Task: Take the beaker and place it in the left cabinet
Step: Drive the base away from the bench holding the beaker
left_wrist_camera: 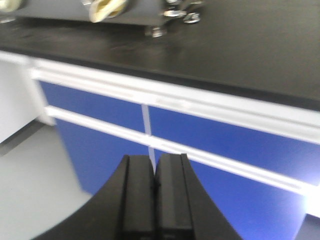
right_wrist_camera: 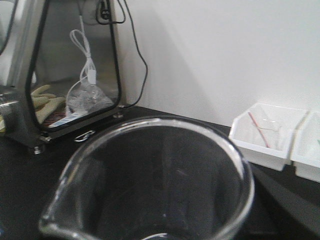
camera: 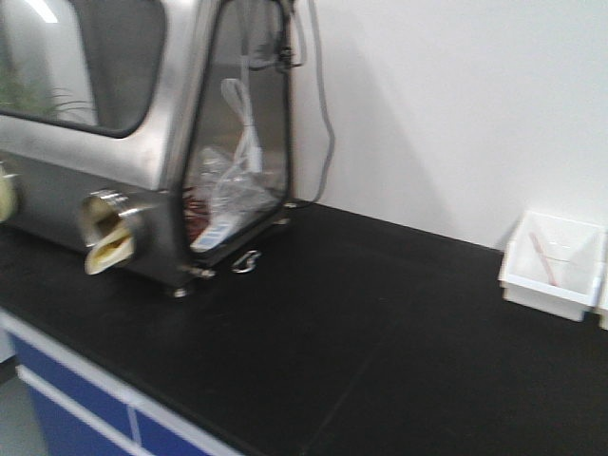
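Seemingly holding beaker (right_wrist_camera: 150,190) near glovebox (camera: 57,180); left end effector (left_wrist_camera: 154,164) pinched together, right end effector unseen; needing left cabinet next.

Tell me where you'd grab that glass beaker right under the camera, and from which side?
Probably the straight wall of the beaker just below its rim, squeezed from opposite sides. Its mouth is open and faces up toward the camera, so come from the side, clear of the spout at the lower left in the right wrist view, where the lip bulges out.
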Available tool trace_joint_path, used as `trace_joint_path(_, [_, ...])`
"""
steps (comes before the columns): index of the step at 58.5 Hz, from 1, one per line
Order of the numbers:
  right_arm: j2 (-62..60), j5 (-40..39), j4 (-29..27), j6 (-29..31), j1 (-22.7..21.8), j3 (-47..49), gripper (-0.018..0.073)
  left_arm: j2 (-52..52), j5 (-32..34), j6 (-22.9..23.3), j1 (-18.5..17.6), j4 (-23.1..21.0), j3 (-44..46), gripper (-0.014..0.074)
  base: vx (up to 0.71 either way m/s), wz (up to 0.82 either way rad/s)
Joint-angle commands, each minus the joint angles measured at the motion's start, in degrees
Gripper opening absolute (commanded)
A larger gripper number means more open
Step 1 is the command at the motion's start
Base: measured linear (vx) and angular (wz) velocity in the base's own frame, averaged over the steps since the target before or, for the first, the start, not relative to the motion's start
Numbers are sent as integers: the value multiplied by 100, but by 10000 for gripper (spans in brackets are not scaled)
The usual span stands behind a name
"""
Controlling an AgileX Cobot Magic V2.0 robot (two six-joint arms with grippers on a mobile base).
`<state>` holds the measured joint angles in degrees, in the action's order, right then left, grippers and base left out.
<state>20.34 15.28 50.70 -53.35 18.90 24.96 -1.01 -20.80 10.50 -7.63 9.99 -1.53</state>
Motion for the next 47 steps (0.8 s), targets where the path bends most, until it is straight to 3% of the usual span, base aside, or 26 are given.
trace_joint_path(1, [34, -293, 121, 52, -19, 168, -3, -62, 432, 24, 8, 0, 69, 3, -13, 55])
trace_joint_path(47, [34, -293, 121, 52, -19, 168, -3, -62, 432, 24, 8, 0, 69, 3, -2, 69])
